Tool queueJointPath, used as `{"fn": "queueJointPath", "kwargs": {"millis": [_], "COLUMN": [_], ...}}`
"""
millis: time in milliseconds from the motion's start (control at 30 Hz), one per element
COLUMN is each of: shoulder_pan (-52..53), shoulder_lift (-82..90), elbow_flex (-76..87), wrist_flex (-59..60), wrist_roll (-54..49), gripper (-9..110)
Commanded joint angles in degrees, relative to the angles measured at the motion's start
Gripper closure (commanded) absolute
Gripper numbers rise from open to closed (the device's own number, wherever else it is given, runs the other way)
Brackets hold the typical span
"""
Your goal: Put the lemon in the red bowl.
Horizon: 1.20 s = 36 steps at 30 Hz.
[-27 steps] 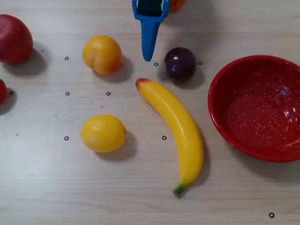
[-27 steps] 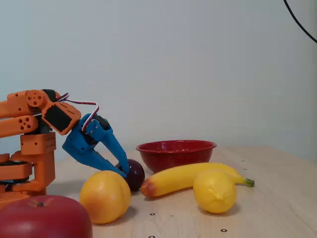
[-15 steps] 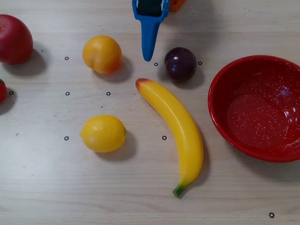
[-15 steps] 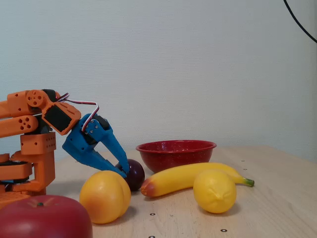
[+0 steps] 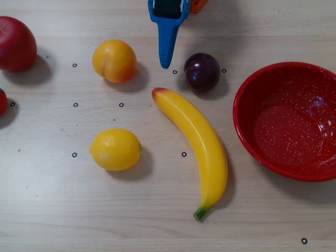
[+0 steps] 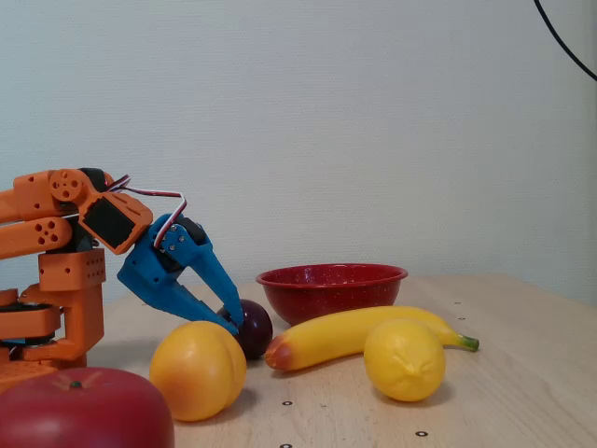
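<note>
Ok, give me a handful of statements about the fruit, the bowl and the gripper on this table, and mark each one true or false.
1. The red bowl is empty. True.
2. The lemon lies inside the bowl. False: it sits on the table, to the left of the banana in the overhead view.
3. The banana lies between the lemon and the bowl in the overhead view. True.
4. The gripper is holding the lemon. False: it holds nothing, its tip pointing down between the orange fruit and the dark plum.
5. The dark plum is the fruit farthest from the gripper. False: it is right beside the gripper's tip.
</note>
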Motion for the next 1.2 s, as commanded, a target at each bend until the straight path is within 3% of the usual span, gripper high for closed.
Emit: {"fn": "queueJointPath", "kwargs": {"millis": [0,600,1167], "shoulder_pan": [4.3,1.5,-0.3], "shoulder_lift": [0.8,-1.7,-25.1], "elbow_flex": [0.4,-2.5,-38.2], "wrist_flex": [-0.7,-0.4,15.0], "wrist_roll": [3.1,-0.8,1.4], "gripper": [101,101,101]}}
